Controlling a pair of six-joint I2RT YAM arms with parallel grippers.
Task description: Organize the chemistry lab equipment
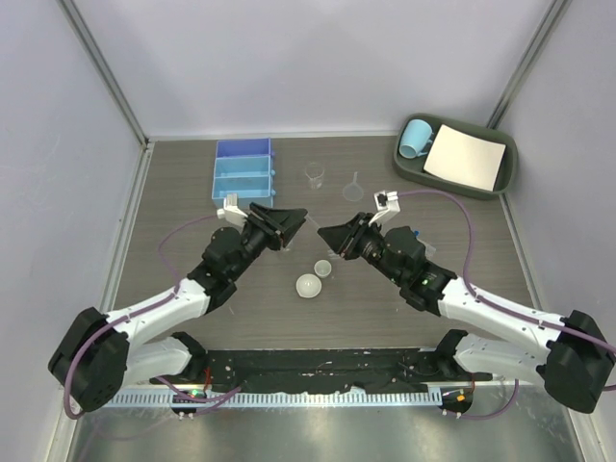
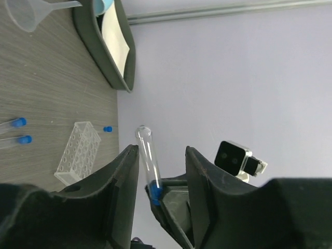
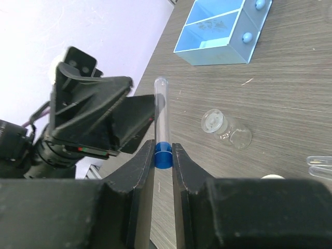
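Note:
My right gripper [image 3: 163,149] is shut on the blue cap of a clear tube [image 3: 161,111] and holds it above the table. In the top view it [image 1: 325,234] faces my left gripper [image 1: 295,221] at mid-table. My left gripper [image 2: 161,166] is open, and the tube [image 2: 148,155] stands between its fingers nearer the left one; contact cannot be told. Two white dishes [image 1: 308,286] sit just below the grippers. A clear tube rack [image 2: 78,153], two capped tubes [image 2: 18,131] and a funnel [image 2: 28,13] lie on the table. One beaker [image 3: 226,129] stands upright.
A blue divided box [image 1: 243,171] stands at the back left. A dark green tray [image 1: 409,168] at the back right holds a light-blue mug [image 1: 416,138] and a white paper sheet [image 1: 466,157]. Another beaker [image 1: 314,174] stands behind the grippers. A loose blue cap [image 2: 107,129] lies by the rack.

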